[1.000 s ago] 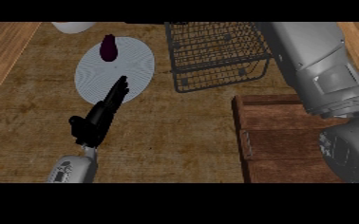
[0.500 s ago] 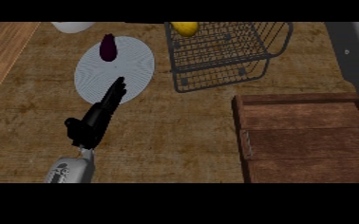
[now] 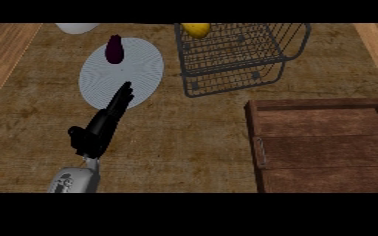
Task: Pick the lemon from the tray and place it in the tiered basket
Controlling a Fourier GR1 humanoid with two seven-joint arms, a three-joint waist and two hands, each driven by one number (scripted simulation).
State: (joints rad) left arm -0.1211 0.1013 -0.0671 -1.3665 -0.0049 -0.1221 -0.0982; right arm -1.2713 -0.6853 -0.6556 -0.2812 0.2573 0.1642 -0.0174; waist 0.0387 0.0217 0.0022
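At the upper middle of the frame, the lemon (image 3: 196, 29) is lying in the tiered basket (image 3: 244, 60), seemingly settled, though the frame edge is cutting it off. The left hand (image 3: 100, 127), lower left, is holding nothing, fingers straight; the right is not showing. Any retreat should be steering clear of the wires. The brown counter (image 3: 192, 130) is also bearing a plate (image 3: 140, 65) and a wooden tray (image 3: 317, 145).

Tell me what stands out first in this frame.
The yellow lemon sits at the far edge of the wire basket, top centre. At lower left, the left hand points straight fingers toward a pale round plate bearing a dark purple object. A wooden tray fills the lower right.
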